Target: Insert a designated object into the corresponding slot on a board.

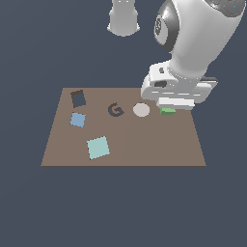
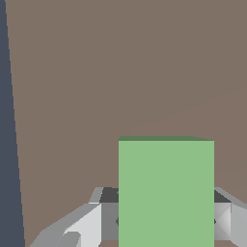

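The green block (image 2: 166, 193) is sitting between the two fingers (image 2: 87, 226) of the gripper (image 1: 168, 107), at the board's (image 1: 144, 144) far edge toward the exterior view's right. In the exterior view only a thin green strip (image 1: 168, 111) is showing below the hand. The wrist view is showing the jaws standing flush against two opposite side faces of the block, so the claw is reading as closed on it. Whether the block is resting on the board or hanging just above it cannot be told.

The grip is taking flat, parallel faces, which is likely keeping the block from twisting. The block is oblong, and its long axis is running across the line between the fingers; its broad face is pointing up toward the wrist camera, and its edges are appearing roughly parallel to the board's edges.

The slot (image 1: 78, 99) is lying well apart, at the far corner toward the exterior view's left, and is tilting slightly against the board's edges. A small wrist rotation is probably going to be needed to align the block with it.

Between block and slot, a pale disc (image 1: 141, 110) and a dark G mark (image 1: 115, 110) are lying on the board. A light blue square (image 1: 77, 119) is lying just beside the slot, and a teal square (image 1: 98, 147) is lying nearer the front.
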You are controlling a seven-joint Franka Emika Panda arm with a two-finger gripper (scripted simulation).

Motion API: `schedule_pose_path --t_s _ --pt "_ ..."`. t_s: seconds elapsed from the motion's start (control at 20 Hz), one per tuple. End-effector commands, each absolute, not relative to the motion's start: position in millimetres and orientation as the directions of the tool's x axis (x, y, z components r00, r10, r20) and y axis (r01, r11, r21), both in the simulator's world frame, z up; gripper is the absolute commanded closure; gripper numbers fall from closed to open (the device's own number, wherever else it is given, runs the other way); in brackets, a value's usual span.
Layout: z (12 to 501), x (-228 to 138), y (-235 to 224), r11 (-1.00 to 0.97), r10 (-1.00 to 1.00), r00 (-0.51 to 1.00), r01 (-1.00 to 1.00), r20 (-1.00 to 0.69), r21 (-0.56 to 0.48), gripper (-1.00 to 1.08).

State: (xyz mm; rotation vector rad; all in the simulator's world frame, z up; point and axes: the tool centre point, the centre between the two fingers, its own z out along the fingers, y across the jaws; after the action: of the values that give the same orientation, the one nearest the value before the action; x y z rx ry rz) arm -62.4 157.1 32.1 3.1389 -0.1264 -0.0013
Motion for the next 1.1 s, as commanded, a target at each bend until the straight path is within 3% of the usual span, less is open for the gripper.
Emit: schedule_pose_path --t_s 0.0,0.5,1.05 --pt "35 -62 157 -0.997 -0.081 0.997 -0.081 0.000 0.000 1.08" --pt "33 -49 153 -0.987 -0.159 0.987 -0.159 0.000 0.000 1.08" --pt "35 -3 127 -0.889 -0.457 0.889 -0.457 0.000 -0.001 1.08"
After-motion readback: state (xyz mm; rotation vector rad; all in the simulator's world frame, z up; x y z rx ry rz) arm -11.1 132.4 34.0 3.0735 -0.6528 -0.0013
